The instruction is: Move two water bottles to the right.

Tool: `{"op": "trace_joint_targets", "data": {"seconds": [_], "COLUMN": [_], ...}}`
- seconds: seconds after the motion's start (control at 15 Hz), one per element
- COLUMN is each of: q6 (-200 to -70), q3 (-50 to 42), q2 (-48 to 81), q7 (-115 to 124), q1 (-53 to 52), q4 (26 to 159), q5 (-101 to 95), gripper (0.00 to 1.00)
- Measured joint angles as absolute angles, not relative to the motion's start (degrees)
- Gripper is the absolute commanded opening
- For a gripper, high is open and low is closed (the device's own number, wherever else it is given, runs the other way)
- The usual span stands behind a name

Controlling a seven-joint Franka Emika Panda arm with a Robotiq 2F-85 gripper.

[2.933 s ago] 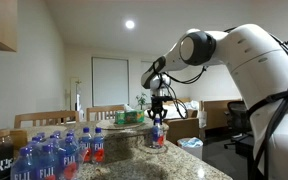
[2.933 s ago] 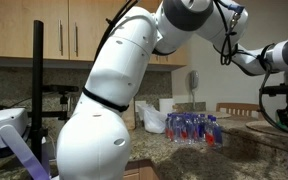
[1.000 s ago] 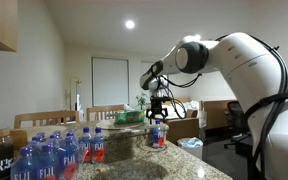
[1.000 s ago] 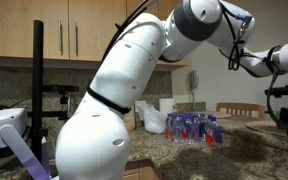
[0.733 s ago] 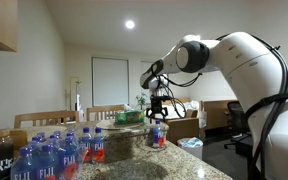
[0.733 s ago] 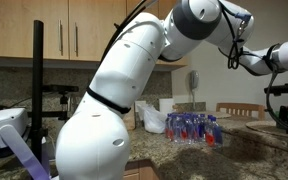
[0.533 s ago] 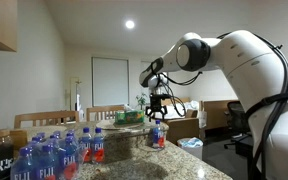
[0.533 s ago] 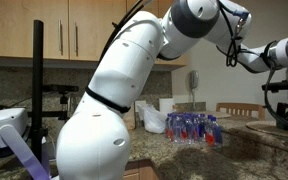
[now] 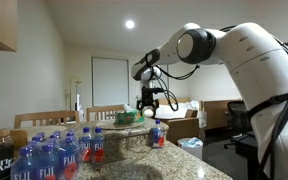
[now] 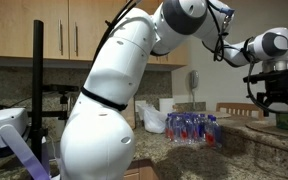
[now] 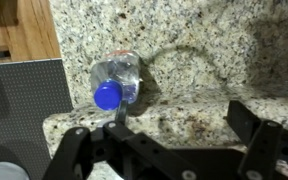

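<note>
Granite counter (image 11: 214, 60), water btl (image 11: 119, 78), FIJI btls (image 9: 29, 160) apart

A water bottle (image 9: 158, 133) stands upright on the tabletop (image 9: 179, 165), below the gripper (image 9: 149, 102) and slightly to one side, not touching it. In the wrist view it sits clear of the gripper's fingers, near the tabletop's edge. A cluster of bottles (image 9: 49, 152) stands well apart from the gripper on the same tabletop.

I see dim room w/ one round white ceiling light (image 9: 130, 24) glaring; wrist view soft, black gripper (image 11: 174, 150) blurred up close, curved shadow on speckled granite countertop (image 11: 214, 40).
</note>
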State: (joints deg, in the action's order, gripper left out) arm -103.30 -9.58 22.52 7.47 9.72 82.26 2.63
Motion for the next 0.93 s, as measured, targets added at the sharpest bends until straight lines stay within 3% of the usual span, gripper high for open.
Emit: {"op": "trace_joint_targets", "data": {"seconds": [0.93], "q6": [-111.1], "q3": [-4.7], "q2": [22.4], "q7": [16.3], "q1": [-0.1], "q4": [82.9], "q5": [2.5], "gripper": [1.0]}}
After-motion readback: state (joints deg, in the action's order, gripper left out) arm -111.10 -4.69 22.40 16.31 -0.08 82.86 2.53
